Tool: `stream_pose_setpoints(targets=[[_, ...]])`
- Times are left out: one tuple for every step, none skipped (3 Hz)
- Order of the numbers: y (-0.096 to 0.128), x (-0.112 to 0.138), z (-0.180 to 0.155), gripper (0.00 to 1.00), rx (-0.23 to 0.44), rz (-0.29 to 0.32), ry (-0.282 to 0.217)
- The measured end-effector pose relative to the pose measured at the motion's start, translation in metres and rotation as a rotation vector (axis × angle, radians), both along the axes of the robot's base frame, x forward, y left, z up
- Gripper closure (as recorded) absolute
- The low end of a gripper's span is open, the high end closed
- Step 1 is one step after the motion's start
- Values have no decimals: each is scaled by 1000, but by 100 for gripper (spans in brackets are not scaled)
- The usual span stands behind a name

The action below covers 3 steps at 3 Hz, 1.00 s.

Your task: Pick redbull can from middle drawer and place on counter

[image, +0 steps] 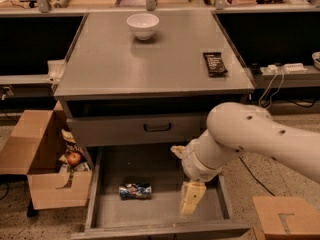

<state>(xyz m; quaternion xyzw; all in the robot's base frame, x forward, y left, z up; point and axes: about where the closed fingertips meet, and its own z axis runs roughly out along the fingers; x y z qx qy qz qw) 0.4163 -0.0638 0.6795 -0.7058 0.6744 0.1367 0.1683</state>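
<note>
The redbull can lies on its side on the floor of the open middle drawer, left of centre. My gripper hangs on the white arm over the drawer's right half, pointing down, about a hand's width right of the can and apart from it. The counter is the grey cabinet top above the drawer.
A white bowl stands at the back of the counter and a dark snack bar lies at its right edge. The upper drawer front with a black handle is closed. An open cardboard box with an apple stands left; another box sits at lower right.
</note>
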Motion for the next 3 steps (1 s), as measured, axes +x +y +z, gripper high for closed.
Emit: stream_pose_setpoints(targets=[[15,18,-50,0,22,15,2],[38,40,-119,0,63,22,-5],[58,60,-164,0,129,-26,-31]])
